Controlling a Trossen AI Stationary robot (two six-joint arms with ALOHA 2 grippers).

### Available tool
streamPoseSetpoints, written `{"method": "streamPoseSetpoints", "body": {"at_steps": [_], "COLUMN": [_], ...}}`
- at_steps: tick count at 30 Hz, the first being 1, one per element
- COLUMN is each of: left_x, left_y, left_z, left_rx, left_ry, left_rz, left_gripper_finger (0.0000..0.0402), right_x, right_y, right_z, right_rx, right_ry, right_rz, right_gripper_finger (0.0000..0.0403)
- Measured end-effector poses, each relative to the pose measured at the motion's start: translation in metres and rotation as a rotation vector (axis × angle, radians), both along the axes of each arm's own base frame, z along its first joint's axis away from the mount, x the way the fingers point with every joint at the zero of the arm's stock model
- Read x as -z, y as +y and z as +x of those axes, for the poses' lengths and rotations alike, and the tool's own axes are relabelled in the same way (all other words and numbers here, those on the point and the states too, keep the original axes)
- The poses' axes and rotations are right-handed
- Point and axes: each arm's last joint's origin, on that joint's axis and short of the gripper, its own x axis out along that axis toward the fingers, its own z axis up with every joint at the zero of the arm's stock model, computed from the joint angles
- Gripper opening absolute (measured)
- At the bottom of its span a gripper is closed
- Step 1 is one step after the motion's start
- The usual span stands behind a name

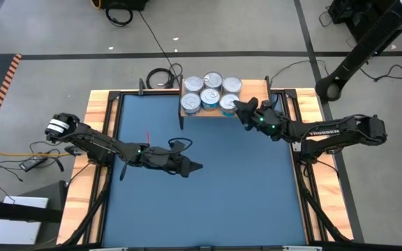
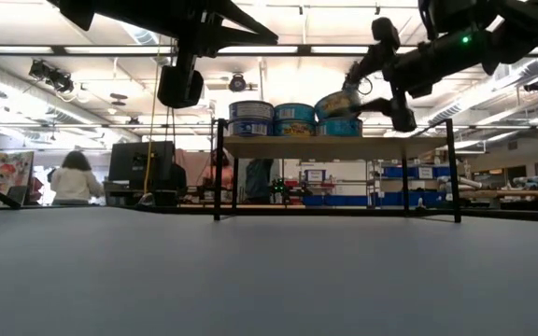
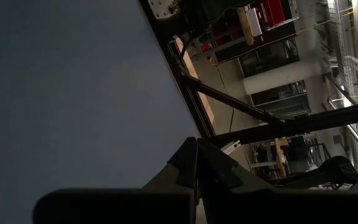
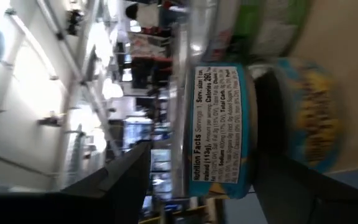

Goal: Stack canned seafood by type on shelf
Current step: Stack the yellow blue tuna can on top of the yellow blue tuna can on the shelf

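Seen from straight above: a blue counter (image 1: 208, 188) edged with light wooden strips, two dark robot arms reaching over it. At the far edge, a small light-wood shelf (image 1: 218, 113) on thin black metal legs, carrying a cluster of small flat round tins of seafood (image 1: 212, 81) with shiny silver lids, six lids countable from above, packed close in two rows. From counter height: teal-blue side labels on the tins, stacked two high on the shelf board (image 2: 334, 143). At the right end of the stack, one teal-labelled tin (image 2: 337, 103) sitting tilted atop the tin below it, not yet lying flat. Right pincer (image 1: 237, 108) at the shelf's right front corner, just beside that tilted tin, fingers spread wide to either side of it; from the right wrist camera, the tin's nutrition-facts label (image 4: 219, 127) filling the space between the two dark fingers (image 4: 114, 180), with a visible gap on at least one side; contact with the tin not clear. Left pincer (image 1: 195, 166) hanging over the bare middle of the counter, well apart from the shelf, fingers pressed together and holding nothing; from the left wrist camera, the two dark fingertips (image 3: 194, 168) meeting at a thin seam above the blue surface. Beyond the counter, a workshop room with ceiling lights, shelving and a seated person (image 2: 75, 179) far off at left.
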Motion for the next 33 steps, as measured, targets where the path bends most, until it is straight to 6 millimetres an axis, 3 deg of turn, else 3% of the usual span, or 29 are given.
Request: {"method": "streamPoseSetpoints", "body": {"at_steps": [8, 22, 33], "left_x": [0.0, 0.0, 0.0], "left_y": [0.0, 0.0, 0.0], "left_z": [0.0, 0.0, 0.0], "left_rx": [0.007, 0.006, 0.025], "left_ry": [-0.001, 0.0, -0.001], "left_rz": [0.024, 0.03, 0.048], "left_gripper_finger": [0.0012, 0.0012, 0.0012], "right_x": [-0.012, -0.002, -0.008], "right_y": [-0.004, -0.009, -0.019], "right_z": [-0.009, -0.015, -0.02], "right_rx": [-0.035, -0.193, -0.303], "right_ry": [-0.046, 0.056, 0.057], "right_rz": [-0.004, 0.089, 0.023], "right_gripper_finger": [0.0248, 0.0205, 0.0201]}}
